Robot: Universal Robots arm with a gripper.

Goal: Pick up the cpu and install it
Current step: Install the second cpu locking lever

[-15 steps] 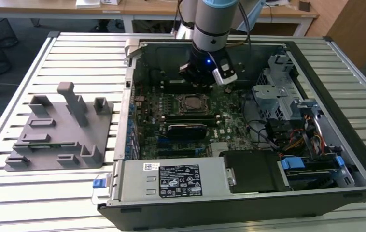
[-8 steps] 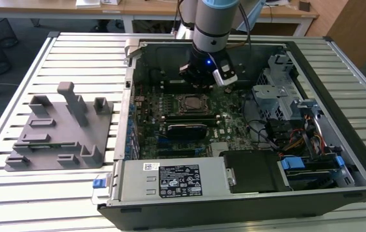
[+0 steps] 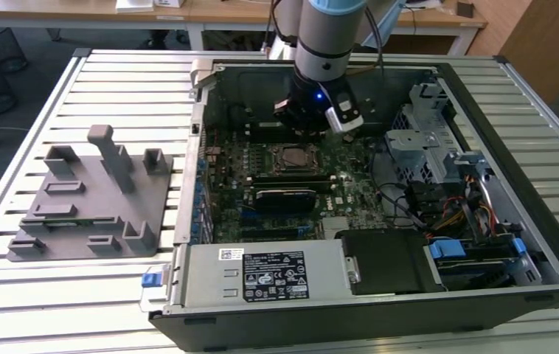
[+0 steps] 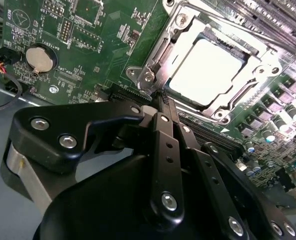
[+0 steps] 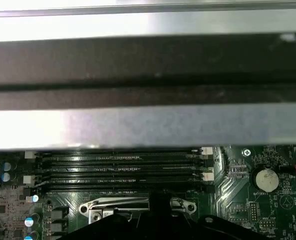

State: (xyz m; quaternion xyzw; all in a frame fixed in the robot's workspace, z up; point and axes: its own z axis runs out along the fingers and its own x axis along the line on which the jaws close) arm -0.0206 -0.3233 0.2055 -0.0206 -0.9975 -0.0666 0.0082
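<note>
Gripper (image 4: 163, 97) hangs inside open computer case (image 3: 515, 243), fingers pressed together, carrying nothing. Cpu (image 4: 203, 71) lies flat in socket frame (image 4: 152, 60) just past fingertips, silvery top up. Judgement: light, stiff, smooth chip, delicate underside; grip opposite edges only, never by top face. Memory slots (image 5: 120, 170) close by gripper.

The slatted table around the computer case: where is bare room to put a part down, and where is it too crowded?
Bare slats of the table lie between the grey fixture and the table's far edge, and also in front of the fixture. Inside the case it is crowded: the motherboard, cables and drive cage, with the gripper above them.
</note>
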